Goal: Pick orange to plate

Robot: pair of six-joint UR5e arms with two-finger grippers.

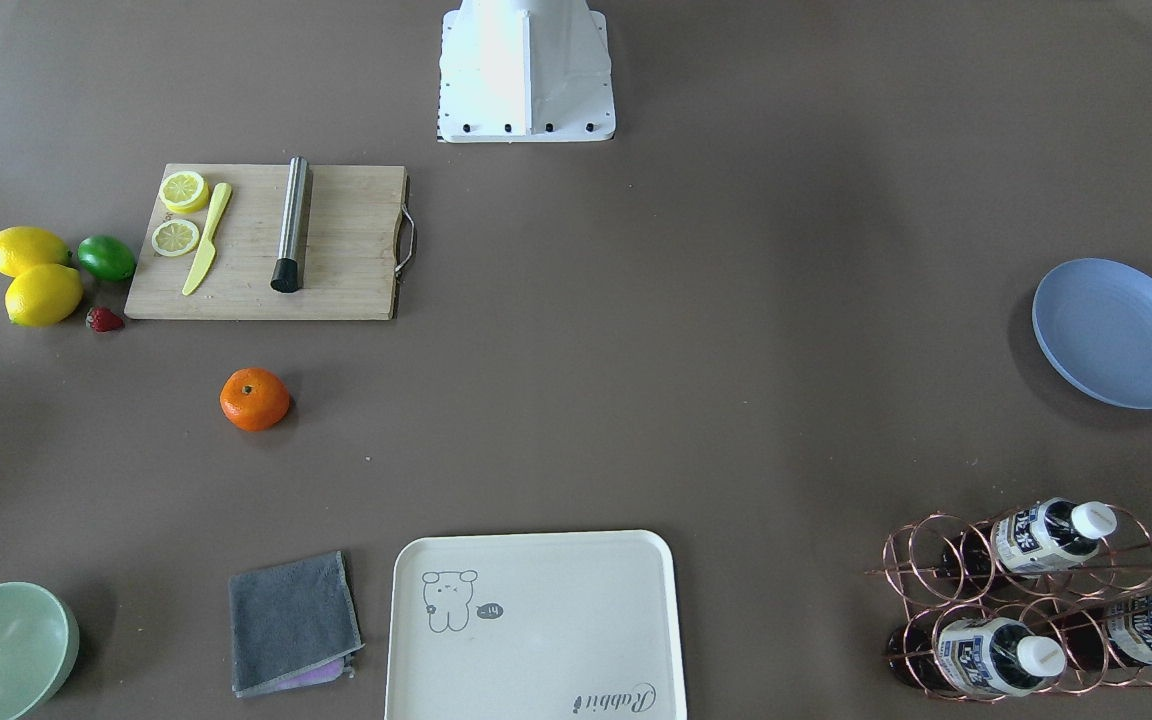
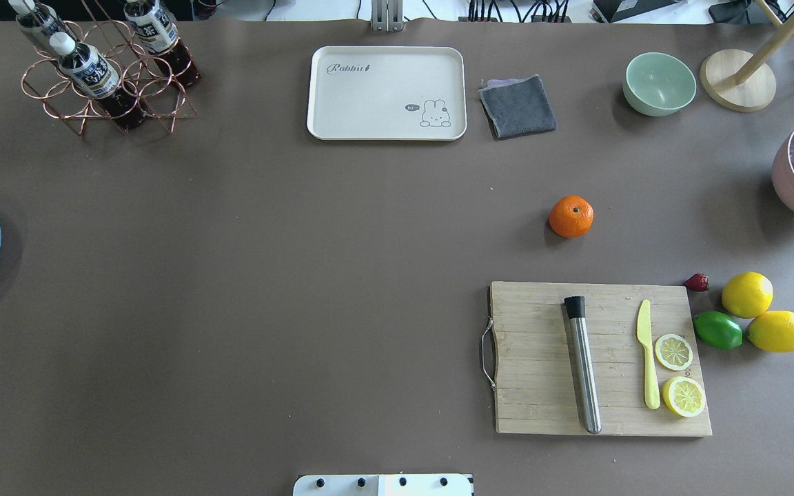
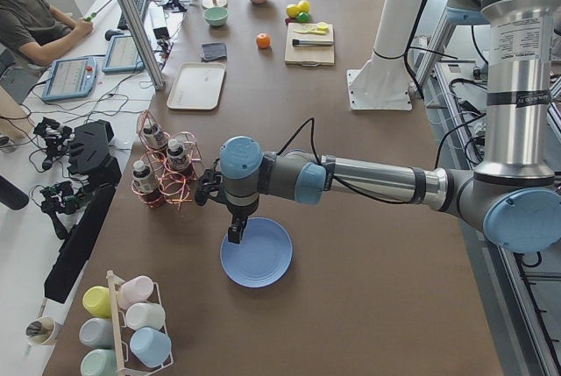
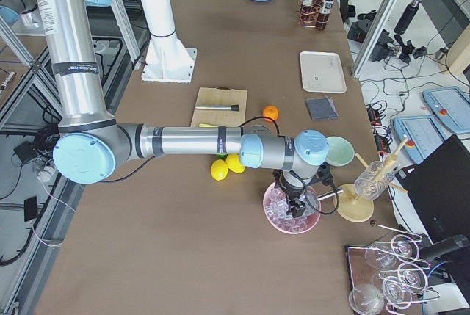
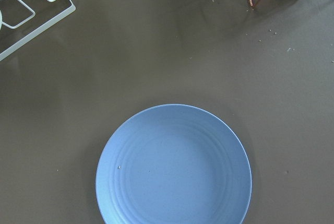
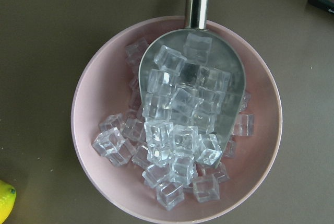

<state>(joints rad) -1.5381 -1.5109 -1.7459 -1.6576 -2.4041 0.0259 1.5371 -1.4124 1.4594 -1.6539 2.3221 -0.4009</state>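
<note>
The small round bright-orange fruit (image 1: 254, 399) sits on the brown table (image 1: 636, 350) near the wooden cutting board (image 1: 346, 250), well apart from the round light-blue plate (image 1: 1116, 332). The left pincer (image 3: 235, 236) hangs over that plate and the right pincer (image 4: 297, 205) over a pink bowl of ice cubes (image 6: 87, 106). I cannot tell whether either is released or clenched.

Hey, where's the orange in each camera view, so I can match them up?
Front-facing: orange left of centre, below the cutting board.
Overhead: right of centre, above the board.
Exterior left: far end, top centre, left of the board.
Exterior right: mid-frame, right of the board.
Wrist views: not in either.
Shared landmark: the cutting board.
</note>
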